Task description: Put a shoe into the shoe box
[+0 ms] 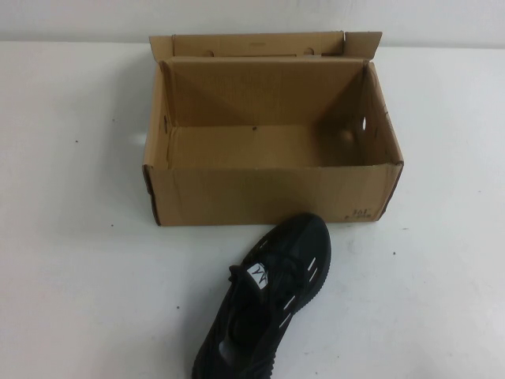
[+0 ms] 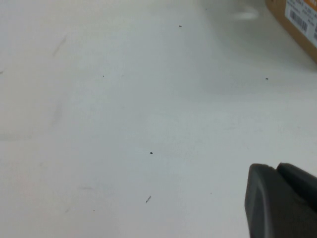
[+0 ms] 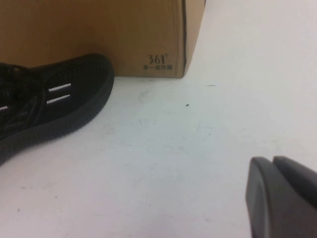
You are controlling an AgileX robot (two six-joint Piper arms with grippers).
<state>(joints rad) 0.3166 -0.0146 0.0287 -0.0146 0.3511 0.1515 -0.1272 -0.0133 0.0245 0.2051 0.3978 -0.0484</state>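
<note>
The black knit shoe (image 1: 268,304) lies on the white table in front of the shoe box (image 1: 268,193), toe pointing at the box's front wall, heel at the near edge of the high view. The brown cardboard box stands open and empty, its lid flap up at the back. In the right wrist view the shoe's toe (image 3: 59,104) rests close to the box's printed corner (image 3: 158,59). My right gripper (image 3: 273,163) is shut, apart from the shoe, holding nothing. My left gripper (image 2: 275,168) is shut over bare table, with a box corner (image 2: 297,22) far off. Neither arm shows in the high view.
White table (image 1: 71,260) spreads to both sides of the box and shoe. A pale wall runs behind the box.
</note>
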